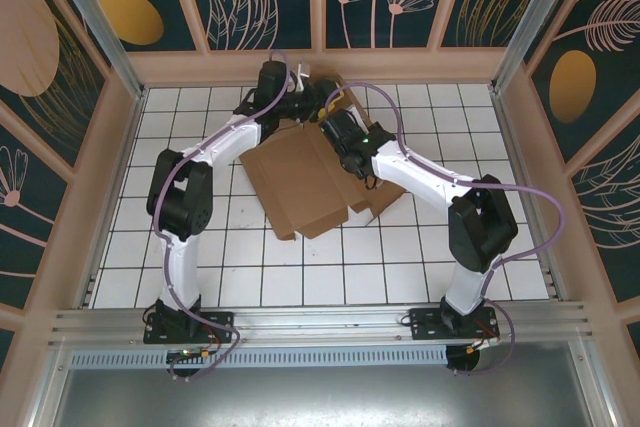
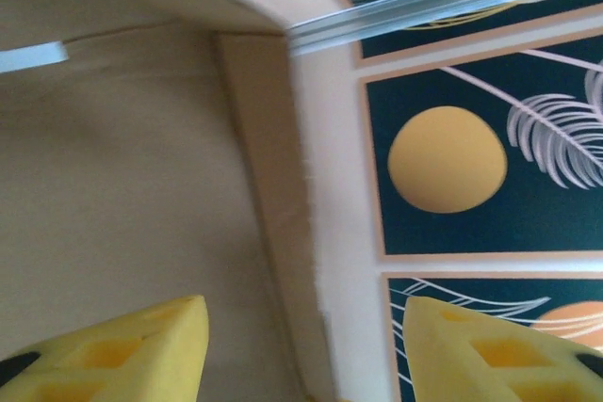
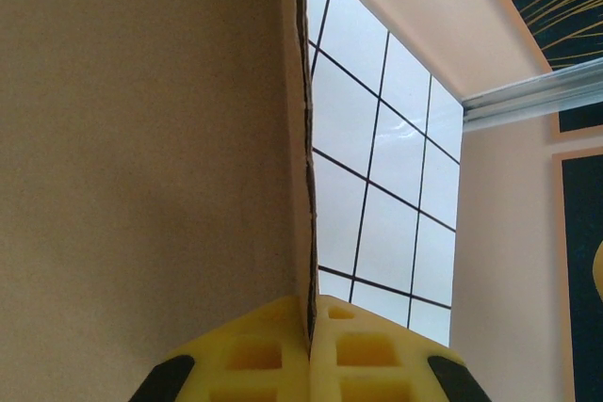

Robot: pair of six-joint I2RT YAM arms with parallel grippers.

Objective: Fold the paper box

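White-tiled desk [image 1: 250, 267] carries the paper box [image 1: 300, 182]; right jaws clamp its panel edge, left jaws stand parted.

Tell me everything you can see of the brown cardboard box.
The brown cardboard paper box is partly folded: its creased main panel lies on the white tiled table, with flaps raised at the far side. The right end effector is shut on one thin edge; the open left end effector straddles another flap's edge.

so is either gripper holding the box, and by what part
The right gripper pinches the paper box by a panel's thin edge. The left gripper is open, holding nothing.
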